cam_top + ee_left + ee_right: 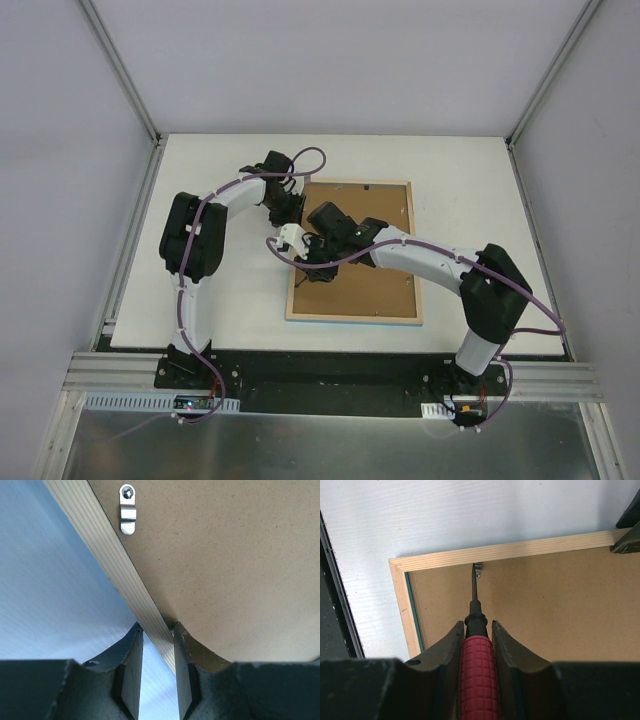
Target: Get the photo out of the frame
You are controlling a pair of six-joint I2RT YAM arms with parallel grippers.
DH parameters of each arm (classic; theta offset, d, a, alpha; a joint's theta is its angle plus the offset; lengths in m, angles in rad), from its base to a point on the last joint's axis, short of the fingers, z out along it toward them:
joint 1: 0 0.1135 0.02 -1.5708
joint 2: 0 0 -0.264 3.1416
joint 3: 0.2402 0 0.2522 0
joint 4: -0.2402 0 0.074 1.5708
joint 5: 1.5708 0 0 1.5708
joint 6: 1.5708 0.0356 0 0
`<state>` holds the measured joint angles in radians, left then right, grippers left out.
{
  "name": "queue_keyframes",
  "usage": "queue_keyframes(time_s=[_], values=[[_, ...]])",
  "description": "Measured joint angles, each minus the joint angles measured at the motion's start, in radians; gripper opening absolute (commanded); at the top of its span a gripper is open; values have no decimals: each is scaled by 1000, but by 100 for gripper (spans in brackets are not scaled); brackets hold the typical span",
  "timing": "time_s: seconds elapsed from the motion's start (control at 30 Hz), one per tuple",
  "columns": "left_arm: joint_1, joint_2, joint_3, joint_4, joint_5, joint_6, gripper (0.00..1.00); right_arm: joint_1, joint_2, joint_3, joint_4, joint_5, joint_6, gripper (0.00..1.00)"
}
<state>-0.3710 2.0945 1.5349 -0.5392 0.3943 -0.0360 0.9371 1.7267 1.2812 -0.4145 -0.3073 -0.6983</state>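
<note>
frame [350, 317]: lies face down near the middle of the tabletop [250, 300], pale wood back edges showing.
backing board [375, 285]: plain brown, seated inside the frame, facing up.
photo: not visible; nothing of the print shows from this side.
left fingers [136, 635]: closed on the frame's wooden side rail, one finger on either side of it.
right fingers [454, 635]: clamped on the red handle of a screwdriver [477, 680].
screwdriver tip: at a small metal clip [478, 570] on the rail's inner edge; contact cannot be confirmed.
arms: both reach over the frame's left half, close together.
</note>
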Motion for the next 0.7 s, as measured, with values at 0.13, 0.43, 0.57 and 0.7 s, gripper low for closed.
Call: queue_keyframes(time_s=[0.13,0.43,0.57,0.7], values=[[0,0,0,9,-1,0,6,3,0,0,7,15,0,1],[0,0,0,12,-1,0,4,-11,0,0,45,138,-4,1],[0,0,0,12,-1,0,4,-14,0,0,47,163,-6,1],[0,0,0,12,-2,0,4,-14,0,0,48,181,-13,1]])
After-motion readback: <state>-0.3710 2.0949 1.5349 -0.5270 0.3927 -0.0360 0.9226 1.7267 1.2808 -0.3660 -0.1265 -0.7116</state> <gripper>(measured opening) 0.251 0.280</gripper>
